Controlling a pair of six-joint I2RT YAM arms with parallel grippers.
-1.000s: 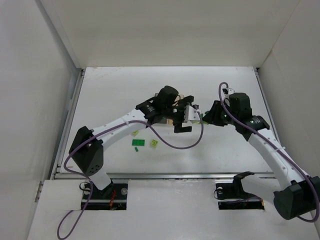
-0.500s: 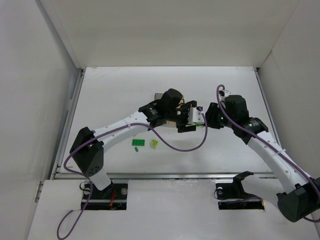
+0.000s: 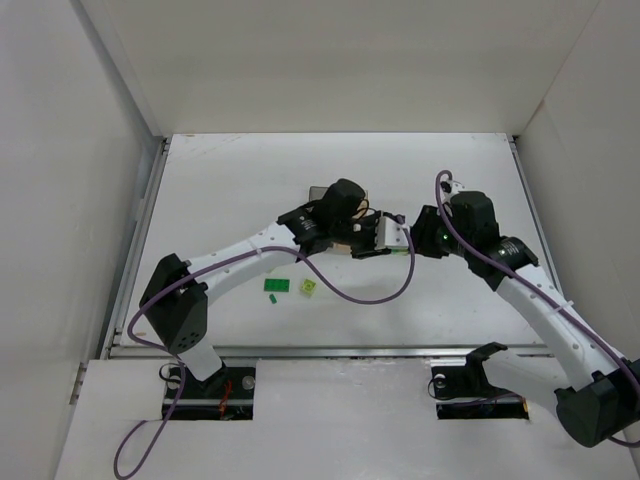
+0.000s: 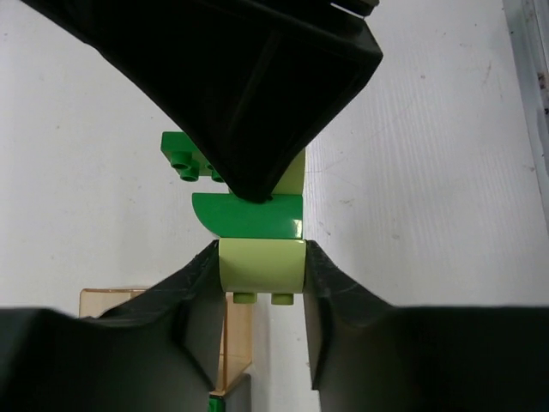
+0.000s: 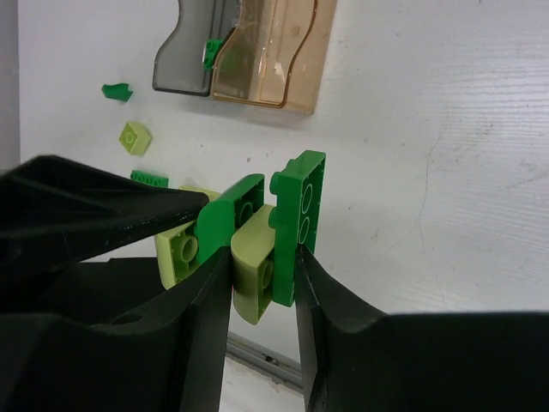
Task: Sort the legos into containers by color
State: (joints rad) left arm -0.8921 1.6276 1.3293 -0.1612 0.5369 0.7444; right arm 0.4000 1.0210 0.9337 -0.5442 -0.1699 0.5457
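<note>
On the white surface [image 3: 230, 180], three loose legos [image 3: 277, 285] lie nearest the bases. Farther in, the left hand [image 4: 262, 266] pinches a joined clump [image 4: 249, 216] by its lime end. The right hand [image 5: 264, 275] clamps the opposite end, so the long axis runs hand to hand. The containers [image 5: 274, 51] sit just beyond.

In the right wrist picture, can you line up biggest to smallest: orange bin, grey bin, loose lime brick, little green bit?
1. orange bin
2. grey bin (both cut off at the top)
3. lime brick
4. green bit
</note>
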